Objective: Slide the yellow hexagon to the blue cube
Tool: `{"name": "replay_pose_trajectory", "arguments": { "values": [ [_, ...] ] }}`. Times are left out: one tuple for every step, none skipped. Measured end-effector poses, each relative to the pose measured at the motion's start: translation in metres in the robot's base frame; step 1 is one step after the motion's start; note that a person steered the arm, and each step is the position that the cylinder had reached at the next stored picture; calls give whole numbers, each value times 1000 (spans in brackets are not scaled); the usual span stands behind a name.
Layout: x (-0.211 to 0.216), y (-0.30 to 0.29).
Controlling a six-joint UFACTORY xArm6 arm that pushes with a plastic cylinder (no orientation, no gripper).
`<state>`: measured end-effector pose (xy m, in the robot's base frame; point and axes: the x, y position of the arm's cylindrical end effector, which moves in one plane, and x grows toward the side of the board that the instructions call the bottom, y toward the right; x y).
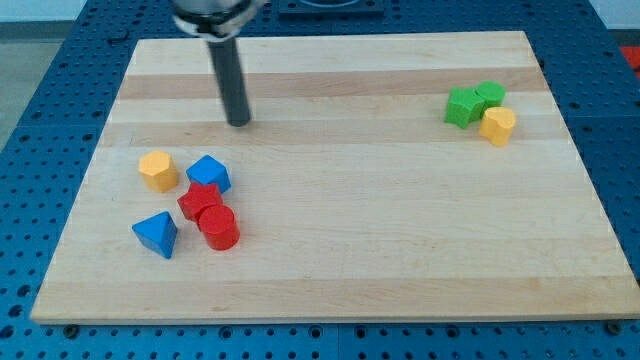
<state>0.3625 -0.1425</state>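
A pale wooden tabletop lies on a blue perforated bench. Our arm has no hand, so nothing is being grasped; it ends in a dark rod whose tip, my tip, rests on the wood toward the view's upper left, touching no block. The yellow hexagon sits below and to the view's left of my tip, near it. The blue cube is just beside the hexagon on its right, with a small gap. We judge the push must run rightward, so my tip needs to get round to the hexagon's left side. Red blocks crowd just under the cube.
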Motion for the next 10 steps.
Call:
{"name": "replay_pose_trajectory", "arguments": {
  "values": [
    [18, -50],
    [29, -69],
    [43, -104],
    [76, -116],
    [96, -123],
    [96, -107],
    [96, -90],
    [96, -62],
    [96, -32],
    [96, -4]
  ]
}}
